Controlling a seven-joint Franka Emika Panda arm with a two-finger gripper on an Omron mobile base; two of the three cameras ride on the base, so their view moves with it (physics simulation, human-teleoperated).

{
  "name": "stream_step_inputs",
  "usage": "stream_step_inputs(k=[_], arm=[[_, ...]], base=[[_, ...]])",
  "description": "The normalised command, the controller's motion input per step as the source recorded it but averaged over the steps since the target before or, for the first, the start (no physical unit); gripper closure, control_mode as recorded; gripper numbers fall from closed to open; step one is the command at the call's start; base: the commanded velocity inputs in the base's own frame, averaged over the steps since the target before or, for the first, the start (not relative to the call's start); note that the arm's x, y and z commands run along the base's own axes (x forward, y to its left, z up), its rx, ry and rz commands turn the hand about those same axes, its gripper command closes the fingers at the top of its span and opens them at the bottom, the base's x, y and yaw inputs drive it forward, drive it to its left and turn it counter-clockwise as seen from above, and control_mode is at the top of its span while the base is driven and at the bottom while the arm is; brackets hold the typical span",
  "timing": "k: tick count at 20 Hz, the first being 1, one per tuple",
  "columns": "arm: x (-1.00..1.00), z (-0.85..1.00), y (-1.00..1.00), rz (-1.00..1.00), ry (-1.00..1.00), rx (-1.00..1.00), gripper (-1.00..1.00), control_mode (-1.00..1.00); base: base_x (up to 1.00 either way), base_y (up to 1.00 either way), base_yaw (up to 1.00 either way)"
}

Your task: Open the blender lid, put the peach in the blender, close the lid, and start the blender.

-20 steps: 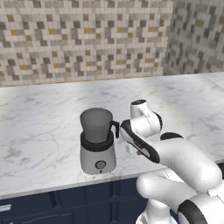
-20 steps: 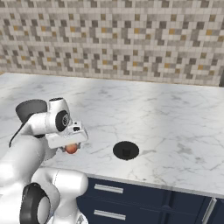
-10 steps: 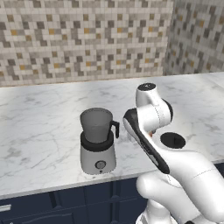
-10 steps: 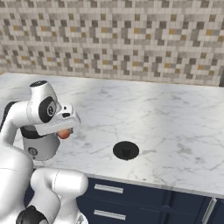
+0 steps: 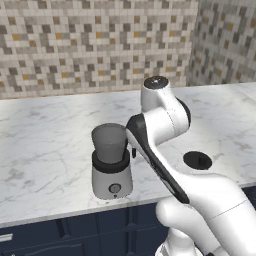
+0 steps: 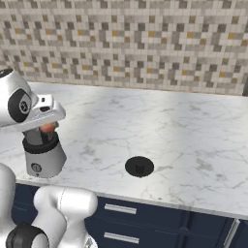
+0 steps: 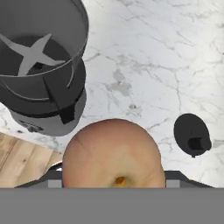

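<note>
The small round orange-red peach (image 7: pixel 113 153) sits low in the centre of the hand view, clenched in the pincer (image 6: pixel 46 128) and carried above the desk; in the right base view it shows as an orange spot at left, just over the jar. The small blender with its dark grey tapered jar and light grey base (image 5: pixel 111 160) stands centre-left in the left base view, its mouth uncovered so the fruit can drop in; the hand view's upper left shows the bare blades inside. The flat round dark grey blender lid with its black knob (image 6: pixel 139 166) lies on the white marble desk (image 6: pixel 193 131), well apart from the jar, probably parked there to leave the opening free. Judging by the offset, the peach is not yet squarely over the mouth.
</note>
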Motion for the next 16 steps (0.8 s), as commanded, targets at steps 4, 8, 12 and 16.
stream_step_inputs(k=[4,8,12,16], arm=[[0.02,0.42,0.82,0.00,-0.11,0.00,1.00,-1.00],[0.27,0.14,0.82,0.00,-0.02,0.00,1.00,-1.00],[0.68,0.00,0.62,0.00,0.01,0.00,1.00,-1.00],[0.82,-0.02,0.32,0.06,0.08,0.00,1.00,-1.00]], base=[[0.00,0.00,0.00],[0.00,0.00,0.00],[0.00,0.00,0.00],[0.00,0.00,0.00]])
